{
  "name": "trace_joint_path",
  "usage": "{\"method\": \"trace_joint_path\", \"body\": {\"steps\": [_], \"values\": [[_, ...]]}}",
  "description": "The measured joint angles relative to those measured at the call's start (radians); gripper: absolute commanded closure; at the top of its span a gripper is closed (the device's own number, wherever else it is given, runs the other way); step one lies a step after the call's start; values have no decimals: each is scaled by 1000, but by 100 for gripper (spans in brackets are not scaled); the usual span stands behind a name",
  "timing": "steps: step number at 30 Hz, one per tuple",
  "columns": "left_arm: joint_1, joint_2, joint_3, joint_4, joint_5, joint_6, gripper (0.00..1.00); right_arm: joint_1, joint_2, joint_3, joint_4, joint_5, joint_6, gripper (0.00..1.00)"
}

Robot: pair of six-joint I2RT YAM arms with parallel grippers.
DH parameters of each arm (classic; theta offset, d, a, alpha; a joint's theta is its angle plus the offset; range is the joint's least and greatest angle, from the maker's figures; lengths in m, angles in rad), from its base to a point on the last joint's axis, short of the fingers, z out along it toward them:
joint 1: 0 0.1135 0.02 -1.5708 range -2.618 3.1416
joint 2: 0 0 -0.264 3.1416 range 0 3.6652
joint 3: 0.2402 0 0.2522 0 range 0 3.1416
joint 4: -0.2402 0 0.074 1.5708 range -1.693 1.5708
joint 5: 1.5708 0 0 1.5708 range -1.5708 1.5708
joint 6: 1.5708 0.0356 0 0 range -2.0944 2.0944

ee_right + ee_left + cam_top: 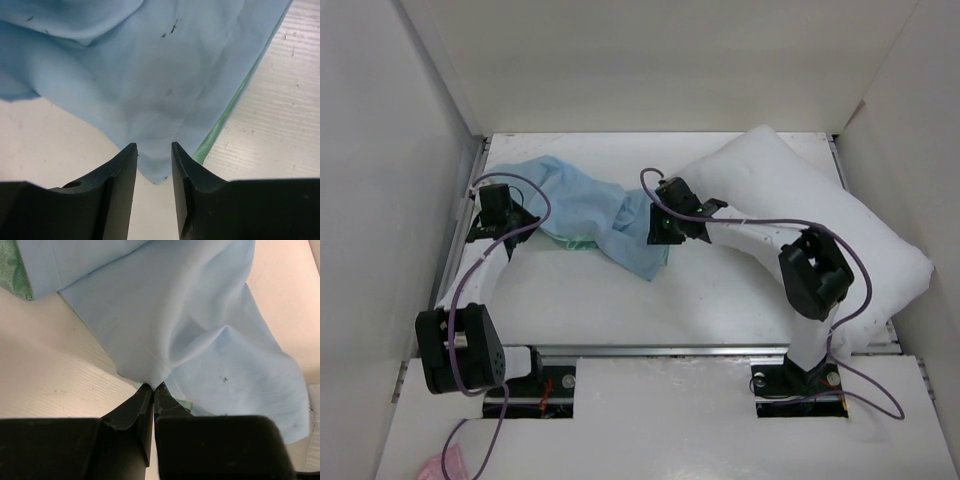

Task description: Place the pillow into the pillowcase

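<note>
Pillow [790, 200], biggest item, lies just right of the pillowcase [585, 205] and is not inserted yet; can't tell if they touch. Pillowcase sprawls crumpled, pale-blue face up w/ teal edge peeking out underneath. It spans btwn both arms, prob. so its mouth can be spread toward the pillow. Left gripper [153, 388] sits at the case's left end, fingers pressed together, pinching a blue hem fold. Right gripper [154, 150] sits at the case's right corner, jaws partly spread w/ the cloth tip btwn them, not clamped as far as visible.
</note>
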Motion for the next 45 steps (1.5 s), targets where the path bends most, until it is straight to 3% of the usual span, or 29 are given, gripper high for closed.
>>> {"method": "trace_joint_path", "body": {"steps": [6,8,12,19,30,32,34,35,36,42,45], "values": [[0,-39,-2,-18,-2,0,100,0,86,72,-23,9,5,35],[0,-40,-2,-21,-1,0,100,1,90,62,-33,13,-11,32],[0,-42,-2,-36,-2,0,100,30,49,5,-39,56,-123,29],[0,-67,2,-52,-2,0,100,204,-30,-48,-35,126,-291,26],[0,-70,13,-95,-3,0,100,189,92,-43,-6,132,-309,26],[0,-71,27,-102,-5,0,100,190,99,-36,11,130,-306,29],[0,-73,42,-106,-7,0,100,191,106,-31,15,139,-304,45],[0,-76,50,-109,-11,0,100,190,109,-30,19,145,-304,67],[0,-79,56,-111,-16,0,100,190,111,-30,23,156,-303,100],[-3,-99,132,-174,-34,0,100,191,85,-30,-3,288,-286,100],[-9,-98,221,-236,-63,3,100,195,-51,-15,-70,356,-329,100]]}}
